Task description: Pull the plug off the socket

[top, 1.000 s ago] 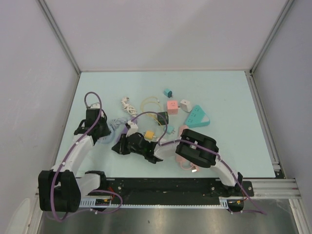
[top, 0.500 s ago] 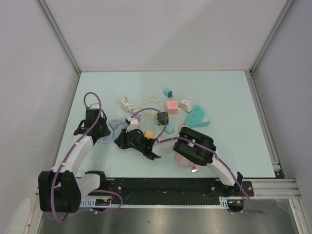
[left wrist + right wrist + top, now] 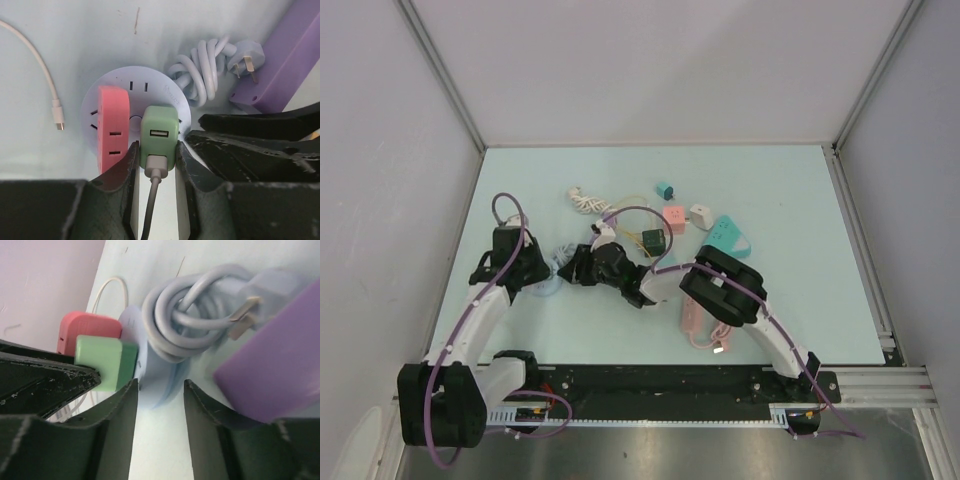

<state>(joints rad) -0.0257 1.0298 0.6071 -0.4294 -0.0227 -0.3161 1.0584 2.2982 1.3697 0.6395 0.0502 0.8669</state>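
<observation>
Gripping the green USB charger plug [image 3: 159, 132] by its sides, L gripper [image 3: 157, 146] has both fingers pressed on it. Plug sits on the face of the round white socket [image 3: 150, 82], its cable trailing back btwn the fingers. Pink plug [image 3: 112, 127] is also on the socket, a small gap away from the green one. R gripper [image 3: 159, 385]: fingers a little apart, straddling socket's rim, not clamped on it. Pale coiled cord [image 3: 205, 70] lies against socket's edge, w/ purple power strip [image 3: 287, 55] just beyond the cord. White USB cable [image 3: 35, 60] lies near socket on the opposite side.
</observation>
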